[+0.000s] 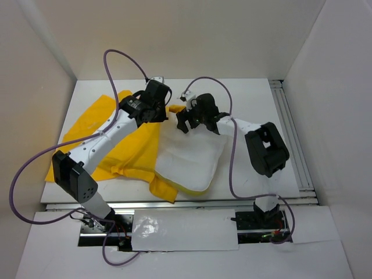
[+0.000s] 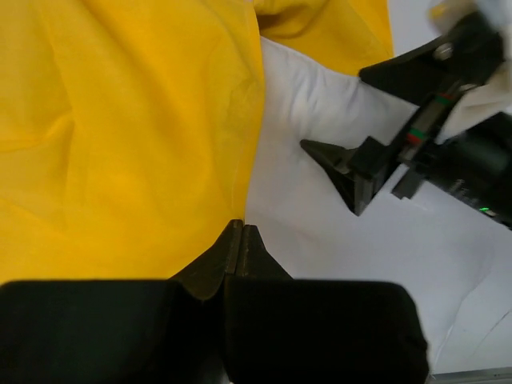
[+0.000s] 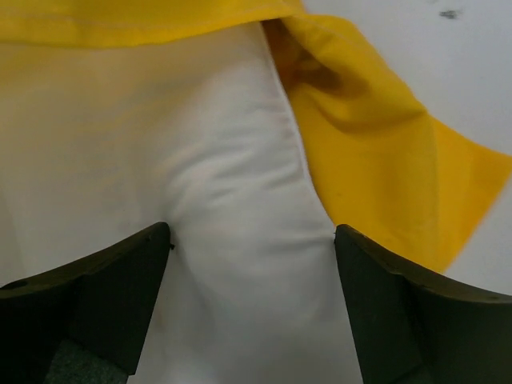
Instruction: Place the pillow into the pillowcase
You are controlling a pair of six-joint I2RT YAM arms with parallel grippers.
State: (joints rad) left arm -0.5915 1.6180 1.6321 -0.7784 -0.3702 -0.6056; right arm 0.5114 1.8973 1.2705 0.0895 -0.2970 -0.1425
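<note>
1. Closest to the lens in the top view sit the two arm bases (image 1: 264, 218), bolted at the near edge of the table (image 1: 250, 93), with purple cables (image 1: 231, 157) looping up from them.
2. At far left, the left arm (image 1: 107, 135) stretches across the pillowcase (image 1: 96, 119). This bright yellow cloth lies rumpled over the left half of the tabletop, and one flap pokes out under the pillow's near-left corner.
3. Left gripper (image 2: 239, 240): the jaws are pressed tight together, with the tips right at the pillowcase hem where yellow meets white. Whether a fold of cloth is nipped between them cannot be told.
4. Mid-table lies the pillow (image 1: 192, 154), puffy and white, nearly all of it out in the open. Its left side rests on the pillowcase, and yellow cloth laps over its far-left edge. A pale yellow strip runs along its near edge.
5. Right gripper (image 3: 252, 236): released, with the fingers spread wide and grasping nothing. It hangs over the pillow's far end, near the left gripper, with one finger to each side of a soft ridge in the white cover. Whether the tips touch the cover is unclear. Its wrist view shows a yellow fold lying against the pillow's edge.
6. Farther right, the right arm (image 1: 267, 148) bends back over the white table toward its base.
</note>
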